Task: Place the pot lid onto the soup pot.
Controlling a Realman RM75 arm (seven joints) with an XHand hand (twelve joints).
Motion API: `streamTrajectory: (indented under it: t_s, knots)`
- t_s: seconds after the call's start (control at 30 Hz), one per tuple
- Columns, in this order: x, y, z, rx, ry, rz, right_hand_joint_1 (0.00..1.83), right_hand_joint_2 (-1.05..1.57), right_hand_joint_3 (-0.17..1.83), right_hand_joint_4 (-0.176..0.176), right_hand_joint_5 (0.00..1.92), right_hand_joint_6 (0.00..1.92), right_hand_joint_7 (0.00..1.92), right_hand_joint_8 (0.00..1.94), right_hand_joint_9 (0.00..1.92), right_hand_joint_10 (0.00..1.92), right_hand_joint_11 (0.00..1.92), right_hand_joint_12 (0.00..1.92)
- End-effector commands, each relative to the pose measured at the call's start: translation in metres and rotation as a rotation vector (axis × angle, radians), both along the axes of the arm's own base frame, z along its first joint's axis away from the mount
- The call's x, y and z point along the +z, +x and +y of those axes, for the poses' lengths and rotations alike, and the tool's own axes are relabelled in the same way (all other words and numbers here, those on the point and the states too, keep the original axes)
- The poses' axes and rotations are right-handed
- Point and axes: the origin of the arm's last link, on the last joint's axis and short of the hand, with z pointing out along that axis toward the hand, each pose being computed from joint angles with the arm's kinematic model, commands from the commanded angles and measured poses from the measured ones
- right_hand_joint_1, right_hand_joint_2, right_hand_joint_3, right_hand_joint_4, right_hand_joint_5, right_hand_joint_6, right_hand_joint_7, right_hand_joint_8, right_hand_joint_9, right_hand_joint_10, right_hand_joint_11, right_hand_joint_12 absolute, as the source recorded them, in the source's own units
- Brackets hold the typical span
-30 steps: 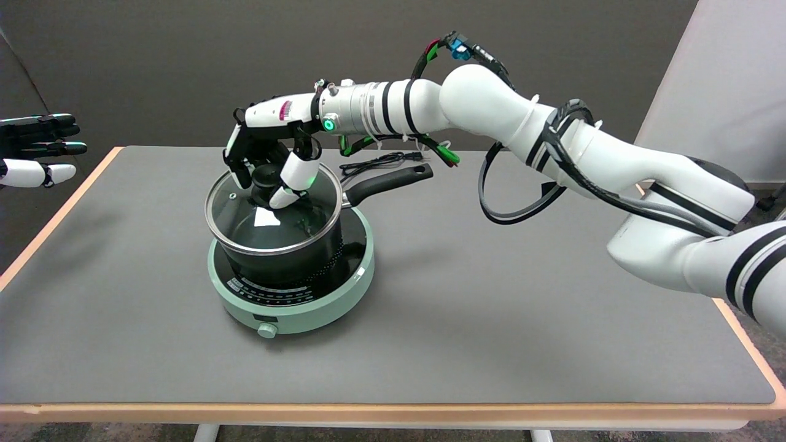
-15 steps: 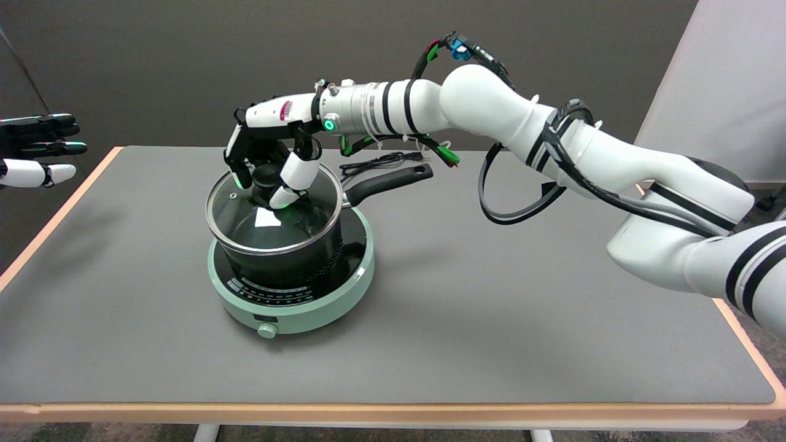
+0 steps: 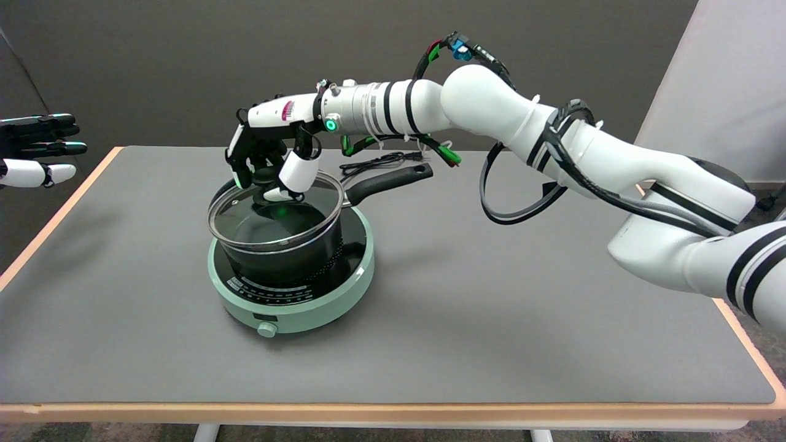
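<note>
Up over the pot, the right hand [image 3: 270, 162] reaches in from the right with its back turned upward and its fingers [image 3: 299, 172] curled down around the black knob [image 3: 265, 178] at the middle of the pot lid [image 3: 274, 212]. The white-tipped finger on the near right side presses against the knob, while the dark fingers on the left wrap its far side, so the knob is pinched between them with little room to spare; how tightly they bear on it cannot be told. The glass lid with its metal rim sits over the mouth of the soup pot [image 3: 288, 258], its far left edge looking low against the pot's rim, though whether the rim is seated all round is unclear. The pot stands on the pale green cooktop [image 3: 344, 285], left of the table's [image 3: 491, 331] middle, and its black handle [image 3: 393, 180] points toward the far right. A black cord [image 3: 374, 162] lies coiled on the table just beyond that handle. At the far left edge of the view the left hand [image 3: 37, 150] hangs in the air, well apart from the pot.
</note>
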Motion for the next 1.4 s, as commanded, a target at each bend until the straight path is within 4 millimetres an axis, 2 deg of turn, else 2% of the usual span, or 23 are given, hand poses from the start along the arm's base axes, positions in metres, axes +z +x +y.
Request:
streamTrajectory:
  t_s: [0.03, 0.93, 1.4]
  knots:
    - [0.0039, -0.0012, -0.0018, -0.004, -0.011, 0.000, 1.04, 0.72, 0.93, 0.176, 0.76, 0.72, 0.91, 0.64, 0.77, 1.33, 0.46, 1.79]
    - [0.0139, -0.0007, -0.0062, 0.008, -0.061, -0.065, 1.03, 0.73, 0.89, 0.174, 0.76, 0.72, 0.93, 0.60, 0.78, 1.30, 0.45, 1.79]
    - [0.0107, -0.0002, -0.0009, 0.012, -0.044, -0.080, 1.02, 0.72, 0.92, 0.176, 0.76, 0.73, 0.93, 0.60, 0.79, 1.30, 0.45, 1.80]
